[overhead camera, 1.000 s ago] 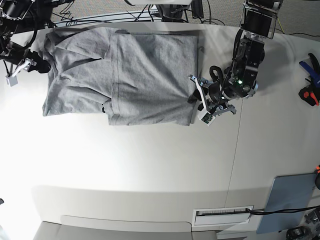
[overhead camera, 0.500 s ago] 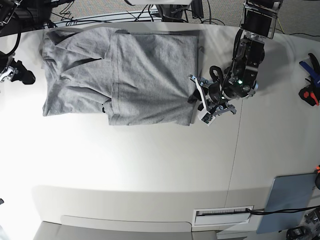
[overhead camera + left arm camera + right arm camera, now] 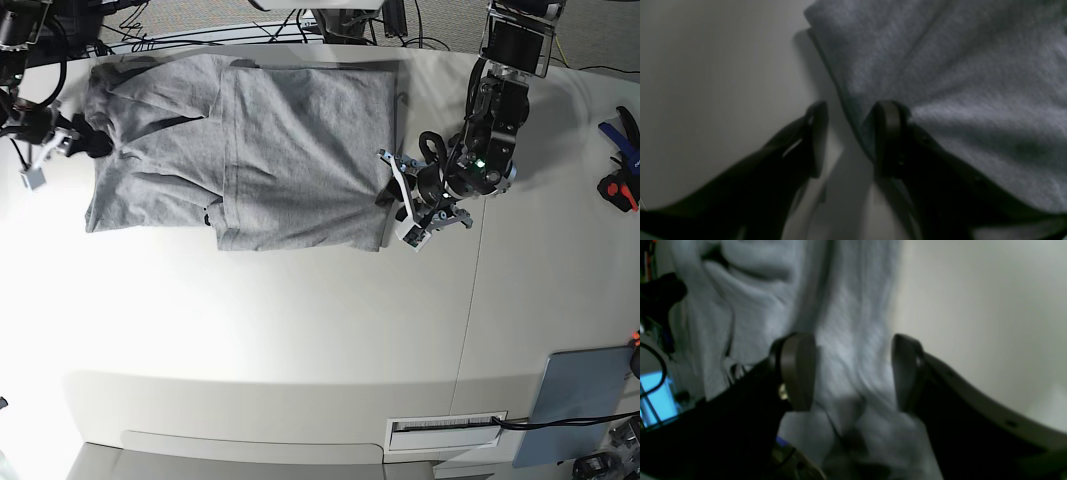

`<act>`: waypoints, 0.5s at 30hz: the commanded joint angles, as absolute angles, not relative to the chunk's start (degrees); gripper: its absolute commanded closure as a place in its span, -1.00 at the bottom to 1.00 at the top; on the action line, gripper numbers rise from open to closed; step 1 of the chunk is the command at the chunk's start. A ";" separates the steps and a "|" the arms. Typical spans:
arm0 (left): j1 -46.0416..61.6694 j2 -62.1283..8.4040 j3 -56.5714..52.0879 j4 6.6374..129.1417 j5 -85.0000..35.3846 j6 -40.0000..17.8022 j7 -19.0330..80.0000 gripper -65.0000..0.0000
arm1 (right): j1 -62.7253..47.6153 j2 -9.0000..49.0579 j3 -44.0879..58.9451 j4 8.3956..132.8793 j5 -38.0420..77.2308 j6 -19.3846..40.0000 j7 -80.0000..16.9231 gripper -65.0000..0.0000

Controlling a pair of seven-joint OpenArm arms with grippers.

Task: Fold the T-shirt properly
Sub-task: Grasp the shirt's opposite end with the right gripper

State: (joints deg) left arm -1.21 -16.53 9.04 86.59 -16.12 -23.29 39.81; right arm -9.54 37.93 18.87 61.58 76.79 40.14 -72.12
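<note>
The large heather-grey cotton T-shirt [image 3: 240,150] lies spread at about eleven o'clock on my white table [image 3: 300,330], plain side up, one soft panel folded over the body so a straight hem edge runs down its middle; its left part is rumpled into shallow creases. Compared with half a second ago, the cloth itself looks unmoved, but my right gripper [image 3: 70,142], which sat off the shirt's nine o'clock edge, has come back in and now touches that edge. In its wrist view the right gripper [image 3: 853,370] has its rounded dark pads spread wide with fuzzy knit between and beneath them, pinching nothing that I can see. My left gripper [image 3: 400,205] has not shifted: it rests at the shirt's three o'clock edge. Up close the left gripper [image 3: 848,136] is parted, one flat black finger [image 3: 888,133] on the fabric border, the other on bare table, the hem running between them unclamped. Further out, at three o'clock, I see red and blue hand tools [image 3: 618,160], and at five o'clock a grey flat panel [image 3: 575,400]. Black cables [image 3: 300,25] trail behind the table at twelve o'clock.
</note>
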 commanded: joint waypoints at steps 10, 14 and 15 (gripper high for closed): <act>-1.74 -16.84 8.82 87.37 -16.69 -23.14 39.53 0.29 | -8.71 34.63 18.59 62.17 73.01 40.00 -70.70 -0.10; -1.74 -16.86 8.82 87.37 -16.69 -23.14 39.57 0.29 | -8.71 34.22 18.61 62.17 73.36 40.00 -72.88 -0.10; -1.74 -16.84 8.82 87.37 -16.67 -23.14 39.57 0.29 | -8.73 34.28 18.87 62.17 74.00 40.00 -73.93 -0.10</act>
